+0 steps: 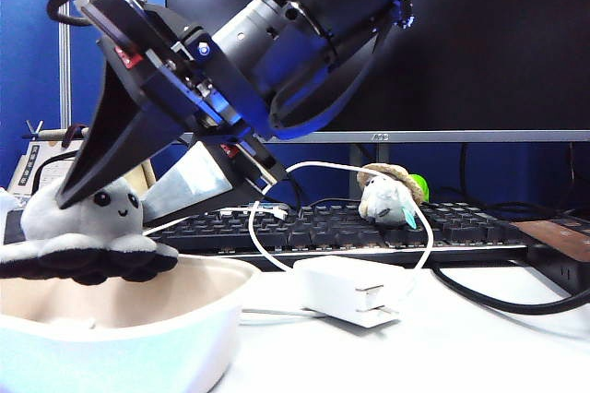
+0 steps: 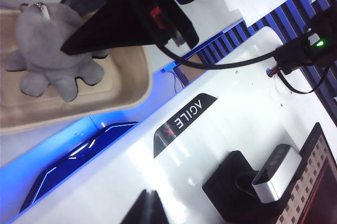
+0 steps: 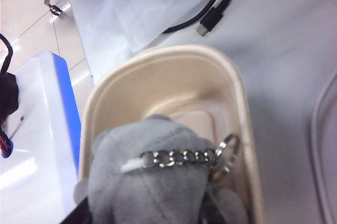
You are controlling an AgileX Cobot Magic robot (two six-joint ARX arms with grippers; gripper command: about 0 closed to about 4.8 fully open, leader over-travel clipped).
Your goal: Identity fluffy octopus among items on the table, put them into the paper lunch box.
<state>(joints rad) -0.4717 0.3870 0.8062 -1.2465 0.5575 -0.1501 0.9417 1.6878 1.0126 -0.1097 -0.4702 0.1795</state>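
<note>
The fluffy octopus, light grey with bead eyes and a key chain, is held upright over the cream paper lunch box at the near left of the table. Its tentacles hang above the box floor. My right gripper reaches down from the upper right. Its black fingers are closed on the octopus's head, holding it. My left gripper is shut and empty, off the table over a white surface with a logo, and it does not show in the exterior view.
A white power adapter with a looping white cable lies just right of the box. Behind it are a black keyboard, a grey plush with a straw hat and a monitor. A black cable runs at the right.
</note>
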